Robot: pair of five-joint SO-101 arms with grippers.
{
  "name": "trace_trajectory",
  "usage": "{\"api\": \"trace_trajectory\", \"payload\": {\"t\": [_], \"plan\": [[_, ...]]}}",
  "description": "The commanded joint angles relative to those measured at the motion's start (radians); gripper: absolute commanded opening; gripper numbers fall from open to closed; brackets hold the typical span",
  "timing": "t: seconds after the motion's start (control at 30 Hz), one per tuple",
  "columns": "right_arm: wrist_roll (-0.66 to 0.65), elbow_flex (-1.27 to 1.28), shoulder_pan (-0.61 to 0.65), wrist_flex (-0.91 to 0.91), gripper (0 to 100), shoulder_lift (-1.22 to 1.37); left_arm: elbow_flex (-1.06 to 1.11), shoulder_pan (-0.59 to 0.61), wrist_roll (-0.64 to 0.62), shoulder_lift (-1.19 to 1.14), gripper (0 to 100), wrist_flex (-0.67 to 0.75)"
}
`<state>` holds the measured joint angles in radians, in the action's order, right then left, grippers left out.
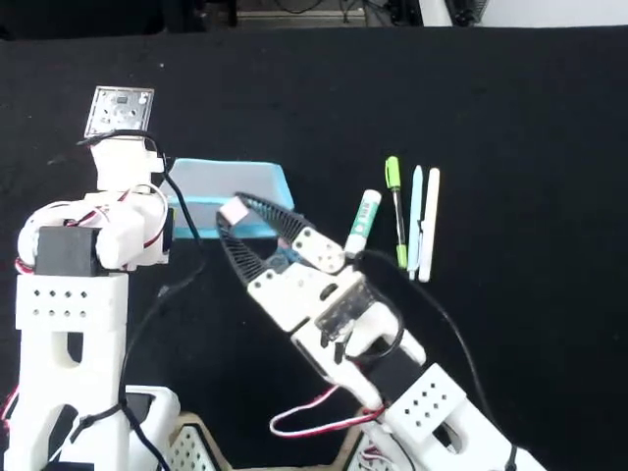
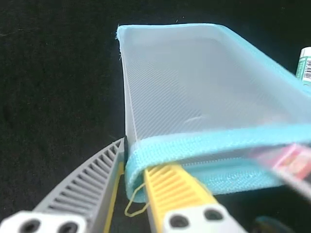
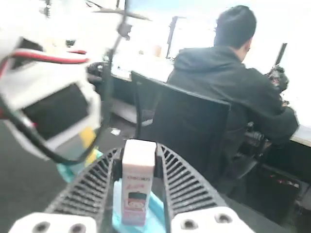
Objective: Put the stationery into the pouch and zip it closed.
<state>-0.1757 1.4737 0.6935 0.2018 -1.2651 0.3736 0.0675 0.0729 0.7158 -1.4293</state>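
presently, eraser [image 3: 138, 187] in right gripper [image 3: 138, 151], pouch [image 2: 194, 82] corner in left gripper [image 2: 134, 158]

Looked like an office doubling as a robotics lab. Work surface was a table [image 1: 530, 88] covered in black cloth, two white plastic arms [image 1: 74, 285] mounted side by side on perforated bases, red and black wiring [image 3: 53, 57] left exposed. Right wrist view caught the room behind: a black office chair [image 3: 189, 126] pulled up at a white desk [image 3: 302, 132], more cluttered desk surfaces further back, bright light across the far side.
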Motion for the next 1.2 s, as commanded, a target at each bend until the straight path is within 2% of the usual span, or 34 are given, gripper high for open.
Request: {"api": "trace_trajectory", "payload": {"t": [0.0,0.33,0.57,0.67,0.9,0.97,1.07,1.17], "plan": [[-0.012,-0.004,-0.048,0.037,1.1,-0.013,-0.012,0.002,-0.006,0.017,3,0.003],[-0.006,-0.013,-0.046,0.034,1.2,0.058,-0.099,0.001,-0.009,0.017,3,-0.087],[-0.005,-0.104,0.006,0.031,1.3,0.24,-0.099,-0.084,-0.009,0.006,3,-0.08],[-0.005,-0.124,0.055,0.029,1.3,0.271,-0.097,-0.087,-0.009,0.006,3,-0.08],[0.0,-0.137,0.058,0.031,1.5,0.269,-0.096,-0.087,-0.009,0.006,3,-0.08],[0.057,-0.137,0.058,0.026,5.4,0.269,-0.096,-0.087,-0.009,0.006,3,-0.08],[0.157,-0.173,0.063,-0.091,16.7,0.269,-0.096,-0.087,-0.009,0.006,3,-0.08],[0.187,-0.266,0.063,-0.29,16.9,0.269,-0.096,-0.087,-0.009,0.006,3,-0.08]]}}
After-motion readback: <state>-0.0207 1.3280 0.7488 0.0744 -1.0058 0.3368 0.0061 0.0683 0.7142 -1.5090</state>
